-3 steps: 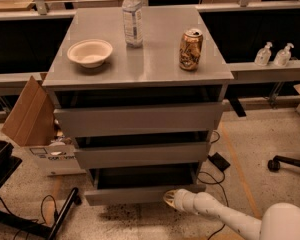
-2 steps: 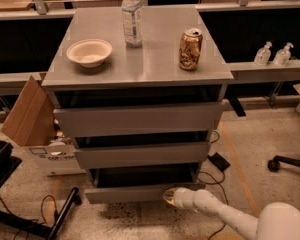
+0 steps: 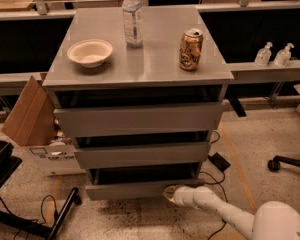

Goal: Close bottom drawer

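I see my pincer point(image 3: 170, 193) just beside the front right end of the part-open bottom drawer point(image 3: 130, 189); whether it's clenched, I cannot tell.

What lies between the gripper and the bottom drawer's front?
Nothing: in the camera view the gripper sits right at the front of the bottom drawer, near its right end.

Site: robotics test lab.
Gripper point(image 3: 169, 194) low beside bottom drawer point(image 3: 135, 189) of grey cabinet point(image 3: 150, 66); loose floor cables point(image 3: 214, 178), cardboard box point(image 3: 27, 114), chair castor point(image 3: 274, 165), pump bottles point(image 3: 264, 54).
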Robot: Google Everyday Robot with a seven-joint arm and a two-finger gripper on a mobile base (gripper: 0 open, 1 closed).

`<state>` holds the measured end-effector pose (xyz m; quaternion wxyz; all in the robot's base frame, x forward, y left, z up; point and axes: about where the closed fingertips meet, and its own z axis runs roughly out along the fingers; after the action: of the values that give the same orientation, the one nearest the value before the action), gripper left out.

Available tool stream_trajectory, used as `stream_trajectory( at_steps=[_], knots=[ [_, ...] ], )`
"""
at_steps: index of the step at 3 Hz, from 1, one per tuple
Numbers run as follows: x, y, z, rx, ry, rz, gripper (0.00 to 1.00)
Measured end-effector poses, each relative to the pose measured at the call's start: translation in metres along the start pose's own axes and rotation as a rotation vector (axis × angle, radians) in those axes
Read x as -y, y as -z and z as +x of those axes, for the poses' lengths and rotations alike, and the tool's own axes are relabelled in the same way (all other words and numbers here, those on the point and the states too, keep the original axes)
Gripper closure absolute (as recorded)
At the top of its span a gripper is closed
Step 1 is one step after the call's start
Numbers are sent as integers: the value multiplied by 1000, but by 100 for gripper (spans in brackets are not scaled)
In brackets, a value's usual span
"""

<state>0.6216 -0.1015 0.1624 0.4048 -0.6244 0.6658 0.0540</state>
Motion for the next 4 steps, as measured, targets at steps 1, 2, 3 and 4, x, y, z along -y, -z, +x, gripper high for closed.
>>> stream_trajectory(
  at_steps=[1, 2, 3, 4],
  knots=[
    [-12, 1, -6, 11, 35, -60, 100],
    [-1, 2, -4, 30, 56, -72, 100],
    [20, -2, -5, 60, 73, -69, 100],
    [24, -7, -6, 61, 68, -67, 100]
  ],
)
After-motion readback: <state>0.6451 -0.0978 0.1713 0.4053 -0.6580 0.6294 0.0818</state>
